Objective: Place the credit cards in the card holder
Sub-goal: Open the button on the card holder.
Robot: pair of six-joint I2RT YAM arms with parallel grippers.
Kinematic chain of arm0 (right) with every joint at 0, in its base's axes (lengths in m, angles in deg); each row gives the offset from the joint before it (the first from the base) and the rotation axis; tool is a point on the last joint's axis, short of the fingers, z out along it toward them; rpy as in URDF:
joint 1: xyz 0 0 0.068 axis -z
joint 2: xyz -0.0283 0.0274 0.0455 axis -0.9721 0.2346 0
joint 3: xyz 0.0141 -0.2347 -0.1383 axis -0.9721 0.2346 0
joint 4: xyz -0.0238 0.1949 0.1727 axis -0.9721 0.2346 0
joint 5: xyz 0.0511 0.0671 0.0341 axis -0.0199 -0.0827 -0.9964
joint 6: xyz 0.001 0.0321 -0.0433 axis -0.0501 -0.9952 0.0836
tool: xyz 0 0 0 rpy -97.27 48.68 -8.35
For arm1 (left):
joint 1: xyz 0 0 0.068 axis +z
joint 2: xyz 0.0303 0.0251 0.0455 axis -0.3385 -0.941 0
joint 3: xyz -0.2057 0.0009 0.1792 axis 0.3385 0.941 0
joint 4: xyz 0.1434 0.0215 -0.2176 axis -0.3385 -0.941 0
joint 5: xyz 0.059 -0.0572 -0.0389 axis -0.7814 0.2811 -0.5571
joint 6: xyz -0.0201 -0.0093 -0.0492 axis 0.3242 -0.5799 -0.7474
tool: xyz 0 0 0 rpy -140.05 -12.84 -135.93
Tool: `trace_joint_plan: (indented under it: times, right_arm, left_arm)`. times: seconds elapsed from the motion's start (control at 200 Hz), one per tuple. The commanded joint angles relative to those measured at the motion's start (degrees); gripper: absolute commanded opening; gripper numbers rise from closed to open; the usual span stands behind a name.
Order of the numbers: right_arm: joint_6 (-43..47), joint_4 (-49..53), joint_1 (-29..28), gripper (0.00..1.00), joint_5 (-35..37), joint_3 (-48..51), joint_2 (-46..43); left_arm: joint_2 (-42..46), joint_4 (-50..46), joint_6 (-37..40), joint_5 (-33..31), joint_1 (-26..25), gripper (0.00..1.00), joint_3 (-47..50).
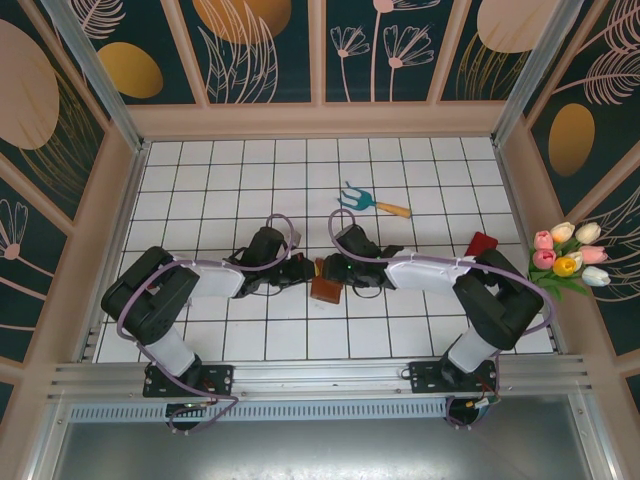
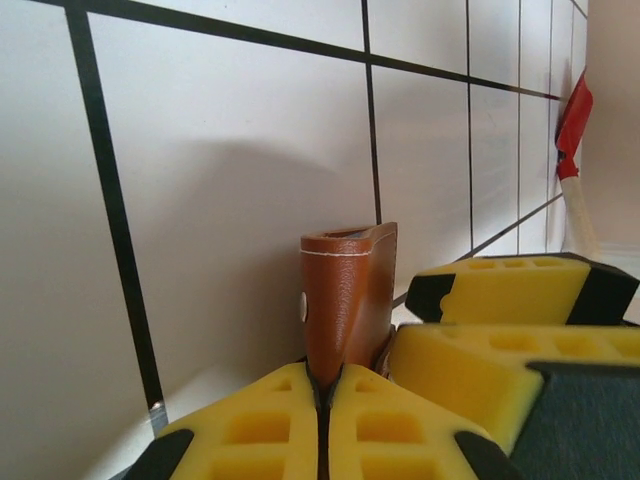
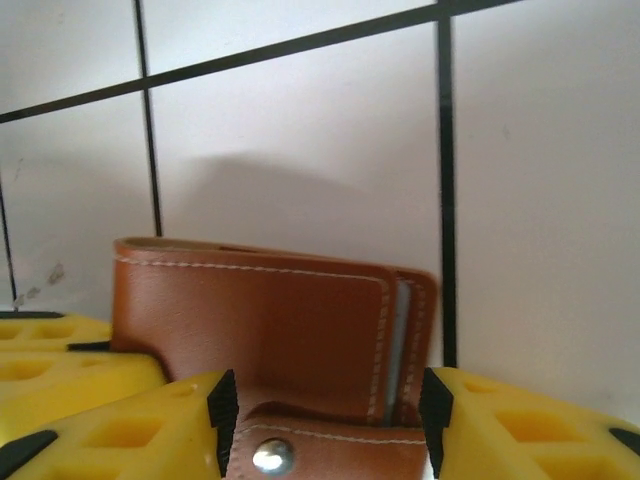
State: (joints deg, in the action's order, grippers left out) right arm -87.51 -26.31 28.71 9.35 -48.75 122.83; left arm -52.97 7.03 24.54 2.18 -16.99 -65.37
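While the reddish-brown leather bifold card holder (image 2: 348, 290) is stood on edge on the white tiled table (image 1: 230, 200) with its black grid lines, just beyond the arm bases, it is clamped near its lower edge by the left tool (image 2: 322, 400). That tool's yellow fingers are pressed together on the leather. From the other side the holder is flanked by the right tool (image 3: 325, 425). Its jaws are held apart, one on each side of the wallet's strap with the metal snap (image 3: 272, 457); whether the pads touch the strap cannot be told.

The holder is seen folded or nearly so. A pale grey edge is visible between its leaves at the stitched side, and whether that is a card or lining cannot be told. The task is judged to be at an early stage: the holder is being steadied, its pockets are not yet laid open, and no card is held by either tool.

Farther right, well apart from the holder, a red-bladed garden trowel is seen beside the right arm. A pale card cannot be made out with certainty. Nearer to the holder, a blue-headed garden fork with a wooden handle (image 1: 372, 203) is seen lying on the tiles.

No brand, label or writing can be read on the leather, the snap or the trowel.
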Motion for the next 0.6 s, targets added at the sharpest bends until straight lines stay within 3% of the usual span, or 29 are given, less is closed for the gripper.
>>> trace_joint_plan:
  times: [0.0, 0.205, 0.315, 0.46, 0.595]
  right_arm:
    - [1.1, 4.3, -1.4, 0.57, 2.8, -2.0, 0.4]
    - [1.3, 6.1, -3.6, 0.60, 2.5, -2.3, 3.8]
    - [0.7, 12.3, -6.1, 0.59, 7.8, -4.0, 7.3]
    - [-1.1, 19.8, -6.8, 0.44, 15.5, -6.3, 10.1]
    - [-1.7, 22.3, -6.4, 0.30, 18.9, -6.0, 7.5]
  left_arm:
    - [1.1, 2.7, -1.7, 0.5, -0.3, 0.00, 0.4]
    - [1.6, 2.4, -2.5, -0.9, -0.3, 0.00, 0.8]
    - [2.4, 2.5, -3.0, -2.1, -0.3, 0.00, 1.2]
    - [3.6, 1.3, -2.6, -3.7, -0.3, 0.00, 1.3]
    - [4.9, -3.4, -0.4, -7.5, -0.2, 0.00, 1.3]
